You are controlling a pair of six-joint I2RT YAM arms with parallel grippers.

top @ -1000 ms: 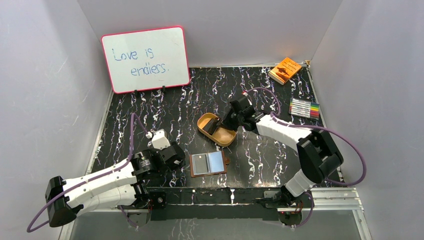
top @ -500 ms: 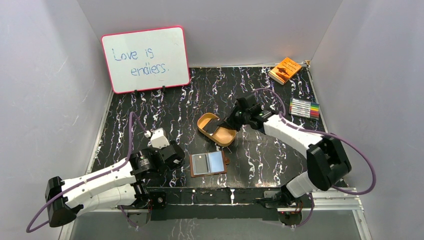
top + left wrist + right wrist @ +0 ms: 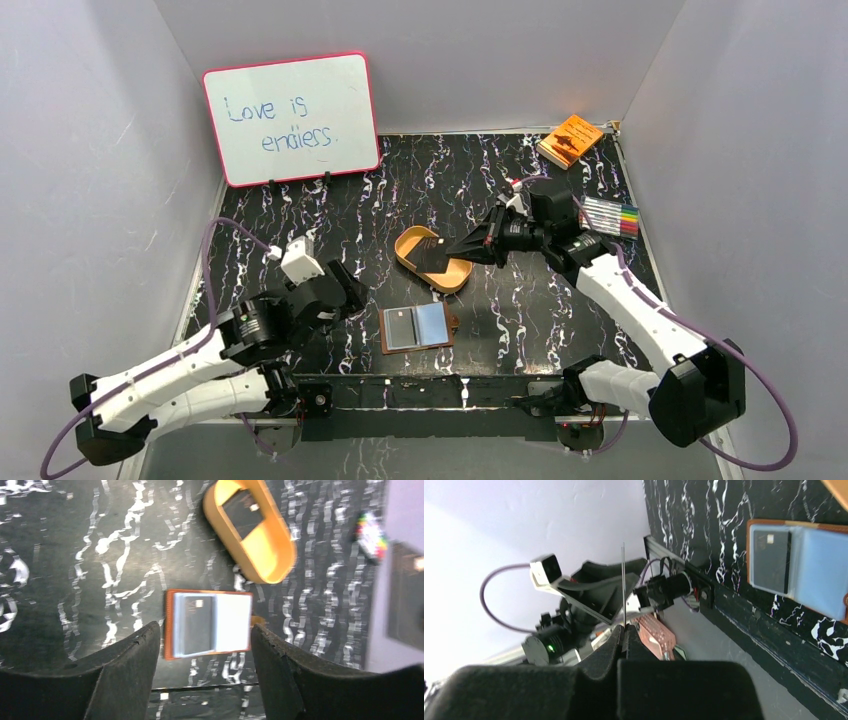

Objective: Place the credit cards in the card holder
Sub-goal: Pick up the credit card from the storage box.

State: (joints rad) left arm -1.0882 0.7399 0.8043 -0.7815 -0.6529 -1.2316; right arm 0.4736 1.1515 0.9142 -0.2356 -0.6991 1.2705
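Reddish-brown leather marks the card holder, which lies open and flat near the front edge of the black marbled worktop, its long axis running left to right. One half shows a dark card with a chip, the other an empty pale blue-white sleeve. Whether the card sits in a pocket or merely lies on top is hard to tell.

The right end effector is closed tight on another black card, pinched by one edge and held out over the tan oval tray (its own wrist camera shows the card only as a thin line, edge-on). From that grip the holder lies toward the robot and a little to its left, just past the tray. The left end effector is the nearer one. It hangs just left of the holder, fingers well apart and empty.

The whiteboard reads "Love is endless." in blue handwriting. Print on the orange booklet is too small to read, and no brand shows on any card.
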